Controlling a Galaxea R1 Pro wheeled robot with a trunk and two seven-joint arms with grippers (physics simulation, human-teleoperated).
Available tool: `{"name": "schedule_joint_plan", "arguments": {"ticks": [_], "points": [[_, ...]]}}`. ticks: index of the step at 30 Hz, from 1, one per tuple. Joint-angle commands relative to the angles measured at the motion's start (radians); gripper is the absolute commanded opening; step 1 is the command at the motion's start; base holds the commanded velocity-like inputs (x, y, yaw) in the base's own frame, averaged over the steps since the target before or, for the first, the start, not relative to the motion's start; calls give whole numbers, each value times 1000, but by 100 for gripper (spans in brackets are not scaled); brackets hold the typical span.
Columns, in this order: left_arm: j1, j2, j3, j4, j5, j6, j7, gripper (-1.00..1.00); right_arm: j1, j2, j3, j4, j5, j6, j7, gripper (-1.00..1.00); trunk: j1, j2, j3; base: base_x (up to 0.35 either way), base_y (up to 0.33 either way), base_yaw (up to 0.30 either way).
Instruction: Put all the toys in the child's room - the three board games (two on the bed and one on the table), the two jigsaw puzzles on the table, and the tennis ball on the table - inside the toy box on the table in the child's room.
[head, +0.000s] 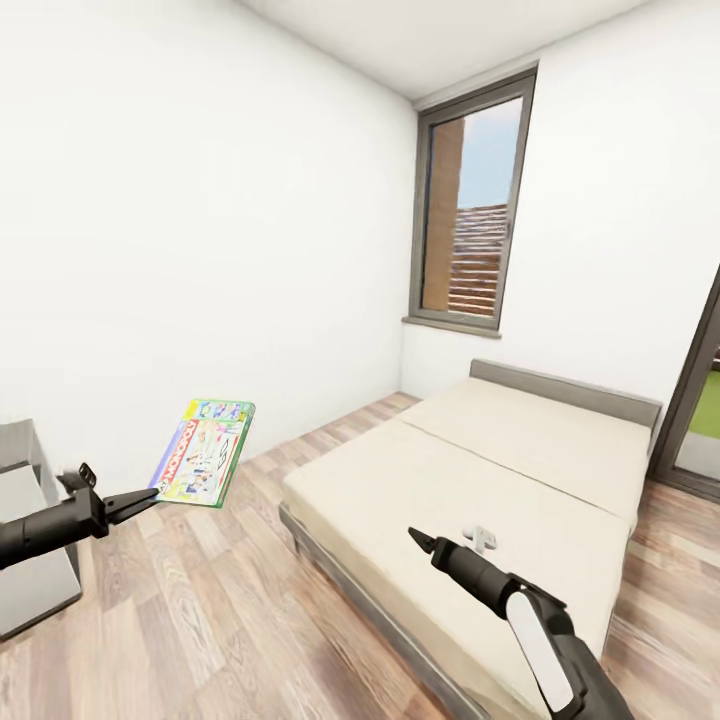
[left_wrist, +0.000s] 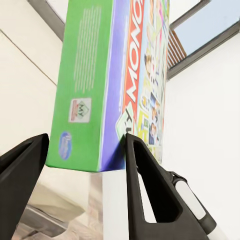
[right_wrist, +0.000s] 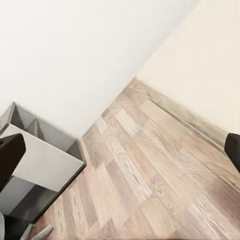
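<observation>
The green-edged board game (head: 203, 452) hangs in the air over the plank floor (head: 230, 620), pinched at its lower corner by the left end effector (head: 150, 498). It is tilted, printed face up and toward the camera, with red MONOPOLY lettering down one side. In the left wrist view the game (left_wrist: 100, 85) stands on edge between the two dark fingers (left_wrist: 145, 185); one finger presses its printed face, the other sits near the green side, though contact there is hard to confirm. So the left end effector is clamped on the game.

The right end effector (head: 422, 541) hovers over the near part of the bed (head: 470, 470), carrying nothing. Its fingertips sit at the far edges of the right wrist view, wide apart — it reads as open. The small pale object (head: 481, 538) just beside it is the camera mounted on the right wrist.

The bed itself looks bare of game boxes: beige mattress, grey frame, low headboard under the window (head: 468, 210). A grey shelf unit (right_wrist: 35, 165) stands against the wall at the robot's left, on the floor.

By my judgement the task is partway along — one bed game is lifted and in transit, not yet delivered. The second bed game is not on the mattress, so it may already be dealt with, but I cannot tell. The carried game has yet to go in the toy box.
</observation>
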Motion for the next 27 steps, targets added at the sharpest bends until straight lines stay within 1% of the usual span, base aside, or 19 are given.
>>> {"name": "schedule_joint_plan", "arguments": {"ticks": [1,7,15,22,27], "points": [[-1,0,0,0,6,10,-1,-100,-1,0,5,-3,-5,6,-1,100,0,-1,-1,0,0,282],[-1,0,0,0,6,10,-3,-100,-1,1,18,-15,26,8,-17,100,0,-1,1,0,0,282],[-1,0,1,0,6,10,-3,-100,-4,2,19,-16,30,8,-20,100,0,-1,3,0,0,276],[-1,0,-1,0,6,9,-1,-100,-6,2,20,-16,33,9,-21,100,0,-1,-5,0,0,197],[-1,0,1,0,6,-29,-2,-100,-8,2,20,-16,57,11,-21,100,0,-1,-12,0,0,182]]}}
